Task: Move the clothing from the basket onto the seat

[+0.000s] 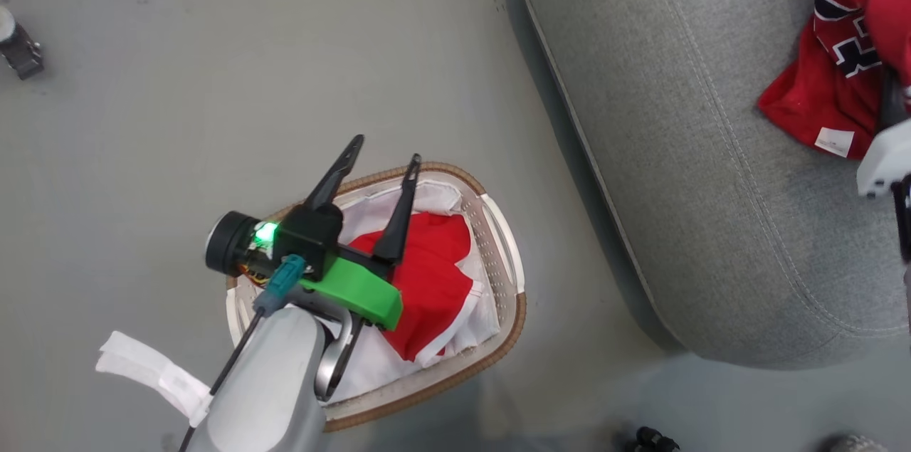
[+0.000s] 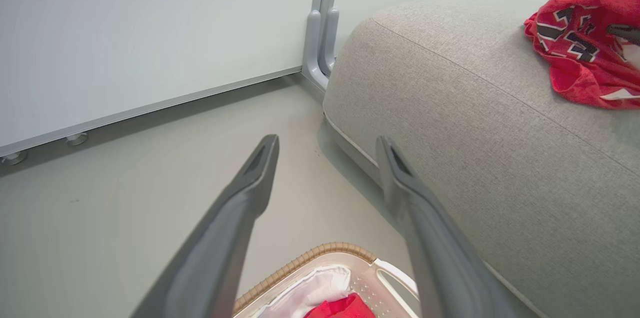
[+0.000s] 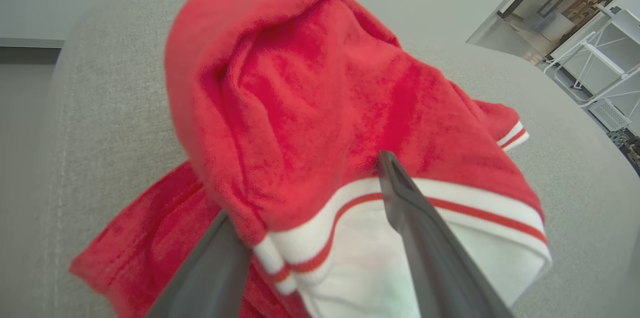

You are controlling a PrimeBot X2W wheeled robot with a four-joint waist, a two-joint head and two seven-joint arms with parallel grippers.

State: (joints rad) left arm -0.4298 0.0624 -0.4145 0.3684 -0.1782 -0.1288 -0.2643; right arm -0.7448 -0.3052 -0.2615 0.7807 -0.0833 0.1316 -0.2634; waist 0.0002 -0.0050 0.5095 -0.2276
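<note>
Left end effector (image 1: 385, 149) hovers over the basket (image 1: 502, 245), fingers apart and empty. They point forward more than down, so I'd pitch the wrist down before reaching in. One red garment (image 1: 427, 274) lies in there on the white liner (image 1: 370, 359). It looks soft, light and floppy. I'd pinch a raised fold mid-cloth and avoid the liner. Right end effector (image 3: 305, 185) is over the seat (image 1: 712, 153), fingers apart, with the striped-trim piece (image 3: 320, 97) over one fingertip by the numbered jersey (image 1: 833, 75).

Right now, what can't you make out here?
Right gripper: one fingertip under the garment, right wrist view.
Basket: left gripper covers part of its contents, head view.
Jersey: numerals crumpled, cut by the right edge, head view.
</note>
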